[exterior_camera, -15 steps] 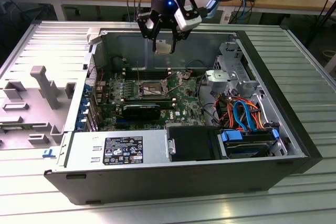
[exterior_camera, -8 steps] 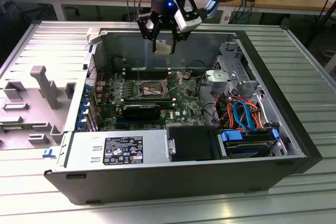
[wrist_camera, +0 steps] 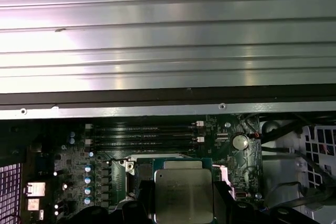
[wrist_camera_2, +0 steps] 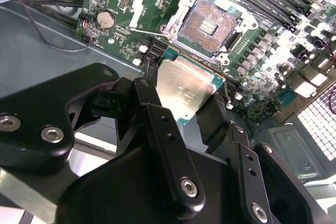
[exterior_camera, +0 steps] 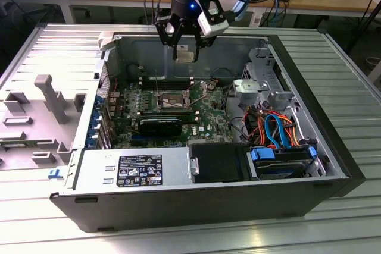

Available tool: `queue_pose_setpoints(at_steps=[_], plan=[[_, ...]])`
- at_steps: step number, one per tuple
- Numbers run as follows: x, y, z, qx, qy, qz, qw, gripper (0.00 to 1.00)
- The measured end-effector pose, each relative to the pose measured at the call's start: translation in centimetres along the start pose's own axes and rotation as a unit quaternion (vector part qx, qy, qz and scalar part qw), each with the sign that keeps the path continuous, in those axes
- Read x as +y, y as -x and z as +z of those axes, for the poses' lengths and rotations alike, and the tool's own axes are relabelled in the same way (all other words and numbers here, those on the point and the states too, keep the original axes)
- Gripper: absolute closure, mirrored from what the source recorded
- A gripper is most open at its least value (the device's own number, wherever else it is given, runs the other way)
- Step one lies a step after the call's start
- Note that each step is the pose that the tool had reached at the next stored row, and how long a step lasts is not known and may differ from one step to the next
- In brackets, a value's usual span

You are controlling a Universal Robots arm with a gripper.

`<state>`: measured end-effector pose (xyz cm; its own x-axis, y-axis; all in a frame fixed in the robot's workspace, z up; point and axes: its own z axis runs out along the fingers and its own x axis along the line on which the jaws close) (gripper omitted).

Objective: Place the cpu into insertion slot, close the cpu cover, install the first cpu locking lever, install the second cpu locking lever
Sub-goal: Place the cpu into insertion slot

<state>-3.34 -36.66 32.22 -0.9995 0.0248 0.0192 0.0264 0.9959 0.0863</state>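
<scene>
1. End effector (exterior_camera: 186, 50): black metal linkage with bolted joints. Its fingers (wrist_camera_2: 157, 124) are clamped on opposite edges of the cpu (exterior_camera: 186, 57).
2. The cpu is a flat square with a dull silver metal lid that looks brushed and slightly scuffed. A thin green substrate edge shows around the lid in both wrist views (wrist_camera_2: 186, 90) (wrist_camera: 184, 195).
3. Position: the cpu hangs in the air over the open computer case (exterior_camera: 178, 206). It is held roughly level, above the circuit board (exterior_camera: 208, 117) and well apart from the insertion slot (exterior_camera: 171, 99).
4. The insertion slot is a square socket with a silver metal rim. In the second wrist view its centre is a coppery-brown field of fine contacts (wrist_camera_2: 207, 24), and that field lies uncovered.
5. The cpu cover (wrist_camera_2: 144, 1) is a thin pale-silver frame plate. It sits lifted off the slot, just beside it.
6. The circuit board is green and densely set with small components. Long black memory slots (wrist_camera: 142, 135) run in parallel rows near the socket, and a round, shiny coin cell (wrist_camera_2: 106, 20) sits in its holder.
7. The case is grey sheet metal with dark outer walls and lies on its side. It rests on a counter (exterior_camera: 345, 87) of ribbed, bright aluminium.
8. A silver power supply box (exterior_camera: 95, 171) carries a black-and-white label (exterior_camera: 140, 171). The print is too small to read.
9. A bundle of blue and orange cables (exterior_camera: 277, 129) lies at the exterior view's right of the board.
</scene>
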Motion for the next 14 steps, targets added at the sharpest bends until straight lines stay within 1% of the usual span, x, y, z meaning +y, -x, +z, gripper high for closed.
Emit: queue_pose_setpoints(at_steps=[6, 14], plan=[[-0.07, 0.01, 0.19, 0.0000, 0.0000, 0.000, 1.0000, 0.46], [-0.16, 0.01, 0.23, 0.0000, 0.0000, 0.000, 1.0000, 0.46]])
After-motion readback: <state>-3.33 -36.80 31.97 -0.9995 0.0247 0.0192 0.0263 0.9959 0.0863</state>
